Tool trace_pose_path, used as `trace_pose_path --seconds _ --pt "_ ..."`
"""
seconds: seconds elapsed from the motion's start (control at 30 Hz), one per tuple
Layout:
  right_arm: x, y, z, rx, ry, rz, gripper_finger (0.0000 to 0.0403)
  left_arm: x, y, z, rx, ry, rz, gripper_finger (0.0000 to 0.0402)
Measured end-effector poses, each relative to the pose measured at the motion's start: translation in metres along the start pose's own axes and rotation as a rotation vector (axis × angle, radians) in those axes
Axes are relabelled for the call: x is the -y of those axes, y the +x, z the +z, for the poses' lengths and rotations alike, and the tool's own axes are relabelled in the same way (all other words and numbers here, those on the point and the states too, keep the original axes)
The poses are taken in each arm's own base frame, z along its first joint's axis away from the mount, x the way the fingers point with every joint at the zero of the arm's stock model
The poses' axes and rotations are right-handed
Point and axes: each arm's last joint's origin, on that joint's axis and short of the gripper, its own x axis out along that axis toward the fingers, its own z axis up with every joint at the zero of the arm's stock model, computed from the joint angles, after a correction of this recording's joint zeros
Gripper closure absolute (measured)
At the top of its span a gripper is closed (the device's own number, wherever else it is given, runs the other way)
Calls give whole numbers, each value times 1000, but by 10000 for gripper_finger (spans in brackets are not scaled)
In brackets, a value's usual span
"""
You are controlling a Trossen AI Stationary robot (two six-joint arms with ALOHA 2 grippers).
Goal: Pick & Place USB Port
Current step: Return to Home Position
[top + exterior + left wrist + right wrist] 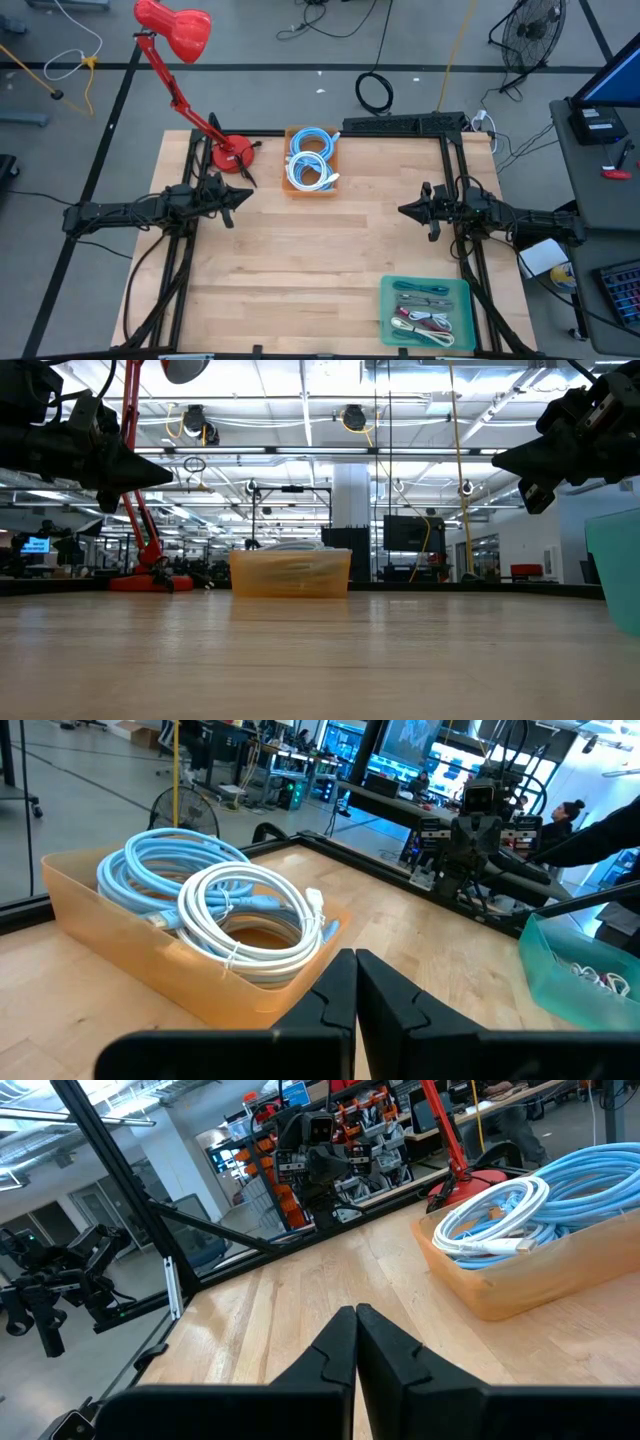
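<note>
We note the left gripper [248,195] and right gripper [402,210] at mid-frame, fingers together, empty; cables [312,150] lie in the orange bin [288,186], upper centre, nearer the left arm, and the green bin [386,300], lower right.

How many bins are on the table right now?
2. The orange bin is centred on the table's far edge, beside the red lamp; the green bin is at its near right corner. No others visible.

Cables [312,160] lie in the far bin [312,192] (lamp base [232,154] beside it); a second bin [385,300] sits near-right.
</note>
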Motion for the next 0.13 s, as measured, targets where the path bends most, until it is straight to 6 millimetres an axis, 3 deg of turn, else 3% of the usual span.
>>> trace_pose_path --seconds 0.13 --pt "0 0 0 0 0 0 403 0 0 0 0 0 0 394"
